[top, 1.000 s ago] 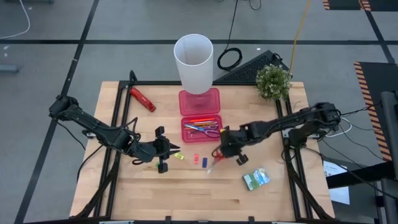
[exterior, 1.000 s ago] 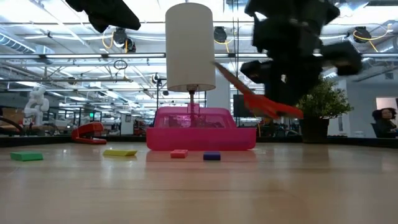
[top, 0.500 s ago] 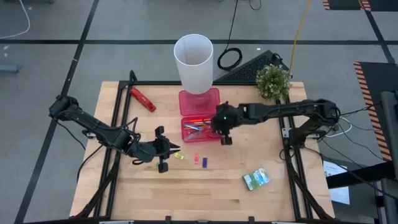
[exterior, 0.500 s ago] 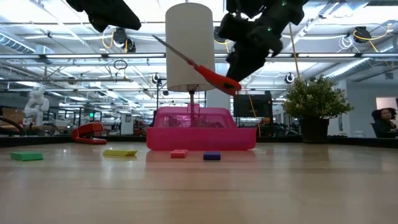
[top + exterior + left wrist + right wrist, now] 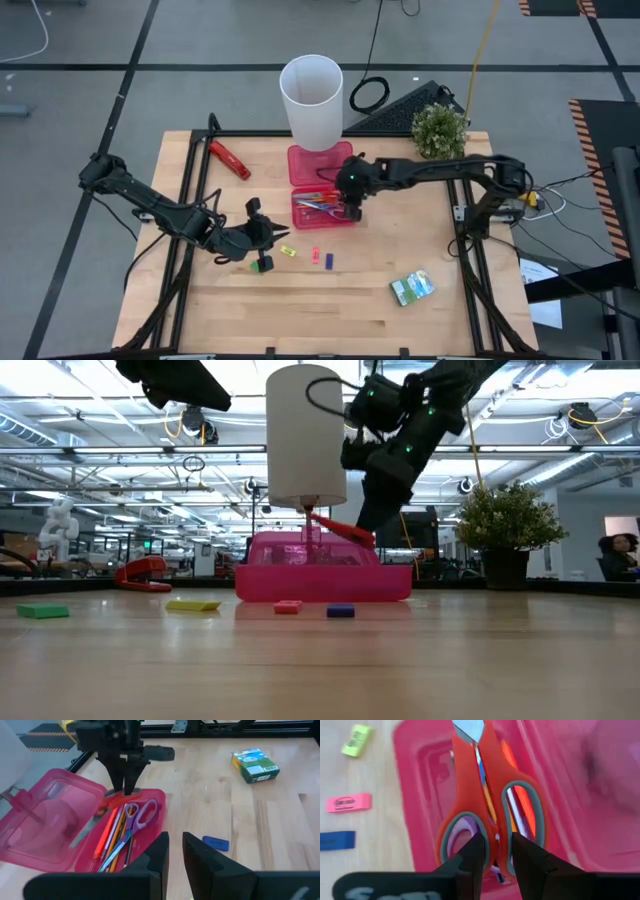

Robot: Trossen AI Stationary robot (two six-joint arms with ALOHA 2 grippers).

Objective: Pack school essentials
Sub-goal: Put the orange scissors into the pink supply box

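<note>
Left gripper (image 5: 258, 240): high over the table's left half, well apart from the case. Its fingers (image 5: 159, 851) stand a narrow gap apart with nothing seen between them in the left wrist view. In the high view a green eraser (image 5: 264, 264) shows just beside this gripper; they do not touch.

Loose items on the table: a yellow eraser (image 5: 287, 250), a red eraser (image 5: 316, 255) and a blue eraser (image 5: 329, 259) lie in a row in front of the case, apart from each other. A green-white packet (image 5: 412, 288) lies farther right, near the front.

Pink case (image 5: 322, 208): open, lid folded back toward the white cup (image 5: 312, 102). It already holds pens (image 5: 114, 836) and purple scissors (image 5: 140, 815), all lying lengthwise along the tray.

Right gripper (image 5: 351, 205): above the case's right end, clamped on the red scissors (image 5: 489, 800) at the handle loops. The blades point away from the wrist and slightly up; in the low view the scissors (image 5: 336, 528) slope upward, tip highest.

Key relation: the tray lies directly beneath the scissors, and their long axis runs roughly parallel to the items already packed. Judgement: the next move is a short descent and release. The right arm is the nearer to the case; the left is the nearer to the erasers.
</note>
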